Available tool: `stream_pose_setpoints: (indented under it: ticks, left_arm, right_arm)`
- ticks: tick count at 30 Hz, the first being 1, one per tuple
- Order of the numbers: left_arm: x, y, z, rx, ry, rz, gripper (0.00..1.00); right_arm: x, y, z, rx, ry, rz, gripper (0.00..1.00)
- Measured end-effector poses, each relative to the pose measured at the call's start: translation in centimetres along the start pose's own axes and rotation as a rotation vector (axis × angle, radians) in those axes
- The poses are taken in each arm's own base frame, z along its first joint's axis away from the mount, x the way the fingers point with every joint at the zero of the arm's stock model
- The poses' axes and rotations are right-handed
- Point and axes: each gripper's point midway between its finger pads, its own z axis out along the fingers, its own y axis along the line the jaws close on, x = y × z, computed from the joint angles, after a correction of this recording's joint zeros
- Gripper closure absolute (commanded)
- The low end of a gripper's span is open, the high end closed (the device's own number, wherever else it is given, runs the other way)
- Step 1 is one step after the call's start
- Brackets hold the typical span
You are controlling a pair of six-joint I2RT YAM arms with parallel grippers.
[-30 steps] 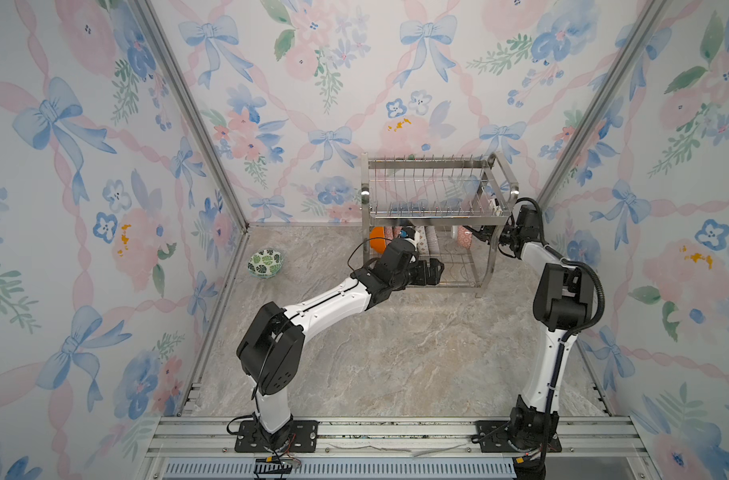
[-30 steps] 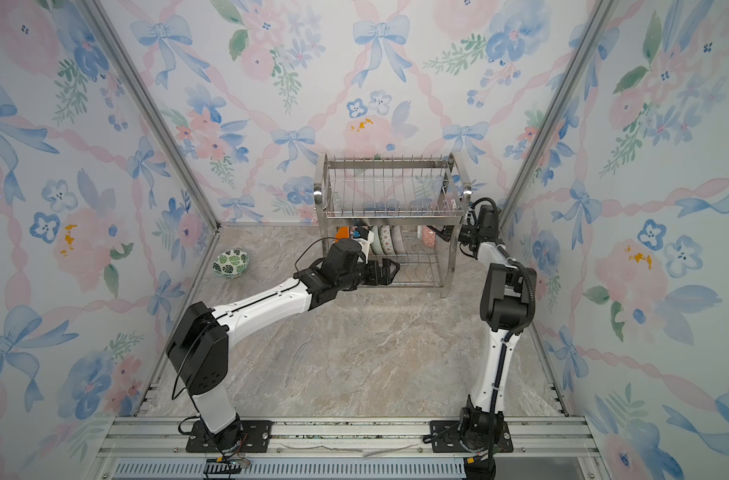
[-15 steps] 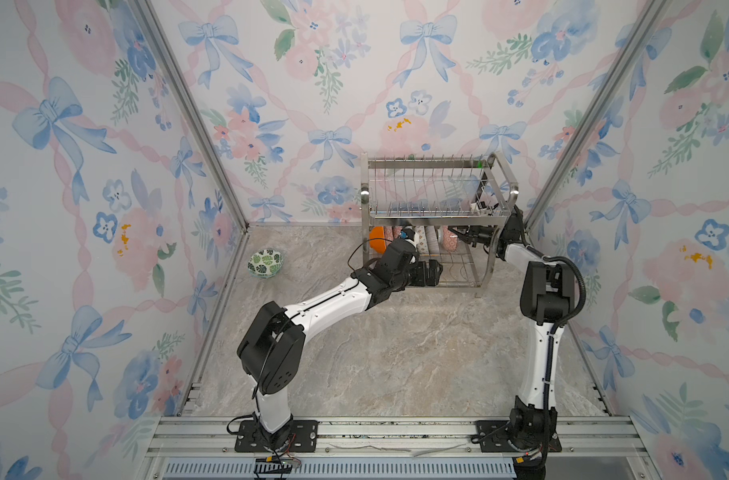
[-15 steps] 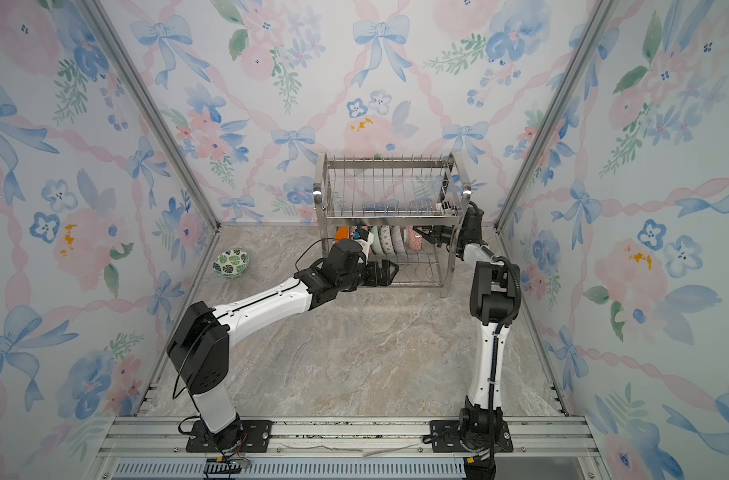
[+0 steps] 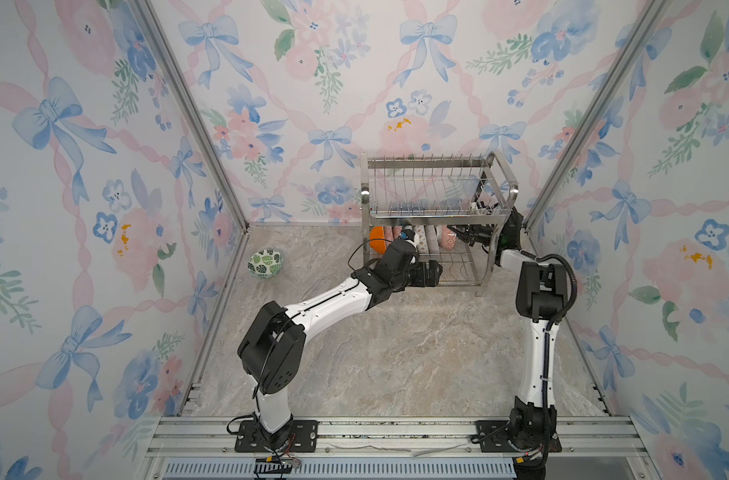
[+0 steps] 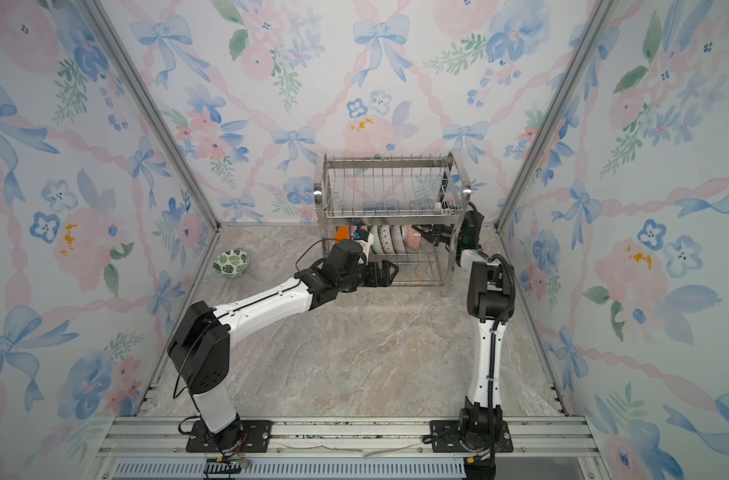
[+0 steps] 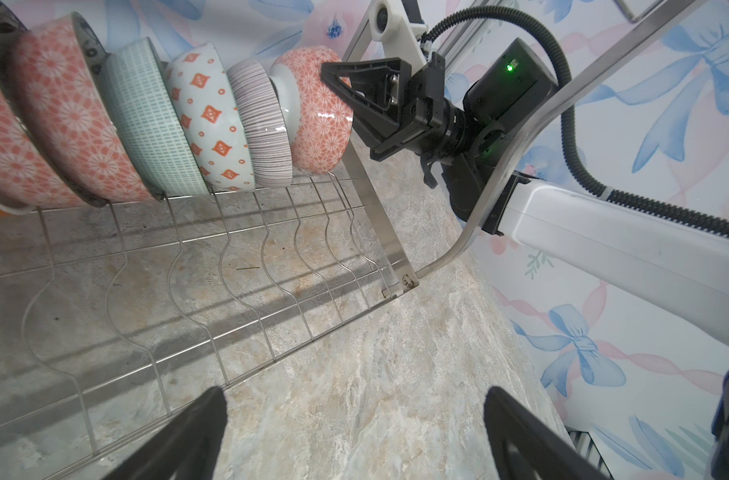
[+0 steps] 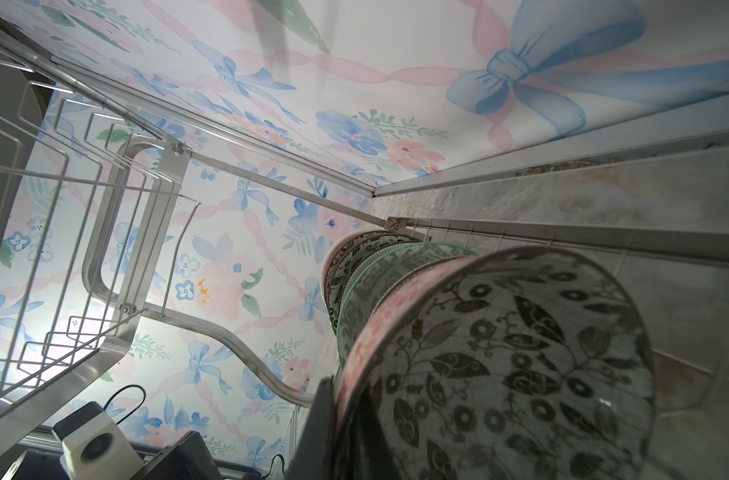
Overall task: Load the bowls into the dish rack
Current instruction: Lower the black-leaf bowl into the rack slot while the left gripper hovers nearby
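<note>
Right gripper (image 7: 329, 77) is pinched tight on the rim of the end bowl (image 7: 317, 124), which is coral outside with dark leaves inside. It stands on edge in the lower tier of the rack (image 7: 373, 216), mouth facing the fingers. Beyond it, away from the gripper, the other bowls (image 7: 213, 116) lean against each other in one row, with an orange bowl (image 5: 377, 245) at the far end. Handling guess: glazed ceramic, so stiff, slick, weighty for a rim pinch, and likely to chip if knocked on steel. Best hold looks like the rim, one finger inside and one outside. Left gripper (image 6: 394, 272) is spread wide and empty, low at the rack's front edge, near the row but clear of the bowls. One leaf bowl (image 5: 265, 262) lies loose on the table (image 5: 396, 353), well to the left of the left gripper. Can't tell whether the end bowl is seated between wires or hanging from the pinch. The inside finger is hard to make out in the right wrist view. Upper tier covers only the top edge of the row in both top views. Orange bowl is cut off in the left wrist view.
</note>
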Motion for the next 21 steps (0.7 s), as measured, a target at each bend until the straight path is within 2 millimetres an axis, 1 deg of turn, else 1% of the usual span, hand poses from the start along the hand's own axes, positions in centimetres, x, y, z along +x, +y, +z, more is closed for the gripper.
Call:
stream_pose_setpoints:
  ticks: [10,21]
  left_arm:
    - [0.29,0.21,0.29,-0.005,0.007,0.000,0.02]
    - [0.30,0.22,0.28,-0.005,0.008,0.000,0.02]
  right_arm:
    - [0.24,-0.62,-0.10,0.027,0.012,-0.012,1.00]
    - [0.68,-0.71,-0.17,0.071,0.039,-0.050,1.00]
